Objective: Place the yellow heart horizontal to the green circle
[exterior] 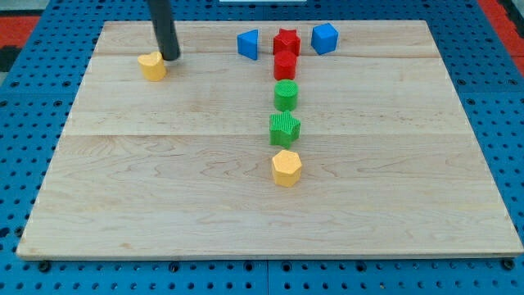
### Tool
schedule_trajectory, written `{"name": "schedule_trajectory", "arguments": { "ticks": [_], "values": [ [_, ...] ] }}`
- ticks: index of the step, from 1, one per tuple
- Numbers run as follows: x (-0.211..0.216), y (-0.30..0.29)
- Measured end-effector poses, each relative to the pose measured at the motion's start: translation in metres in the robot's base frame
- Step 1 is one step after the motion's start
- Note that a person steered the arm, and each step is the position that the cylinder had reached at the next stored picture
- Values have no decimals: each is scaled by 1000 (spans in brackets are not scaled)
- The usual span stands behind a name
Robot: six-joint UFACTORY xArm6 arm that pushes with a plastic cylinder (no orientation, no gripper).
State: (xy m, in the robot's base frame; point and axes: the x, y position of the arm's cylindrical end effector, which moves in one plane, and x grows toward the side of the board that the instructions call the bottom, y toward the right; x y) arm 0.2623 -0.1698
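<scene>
The yellow heart (152, 65) lies near the board's upper left. The green circle (286, 95) stands right of the board's middle, in a column of blocks. My tip (171, 56) is just right of and slightly above the yellow heart, touching or nearly touching its upper right edge. The heart is higher in the view than the green circle and far to its left.
In the column with the green circle: a red star (286, 41), a red block (284, 65), a green star (285, 128), a yellow hexagon (286, 168). A blue triangle (248, 43) and a blue block (324, 38) flank the red star. The wooden board (164, 197) sits on a blue pegboard.
</scene>
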Motion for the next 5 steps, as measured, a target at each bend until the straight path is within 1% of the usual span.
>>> {"name": "schedule_trajectory", "arguments": {
  "ticks": [1,2,3,4,5],
  "values": [
    [-5,-60],
    [78,2],
    [87,63],
    [81,-30],
    [35,-6]
  ]
}}
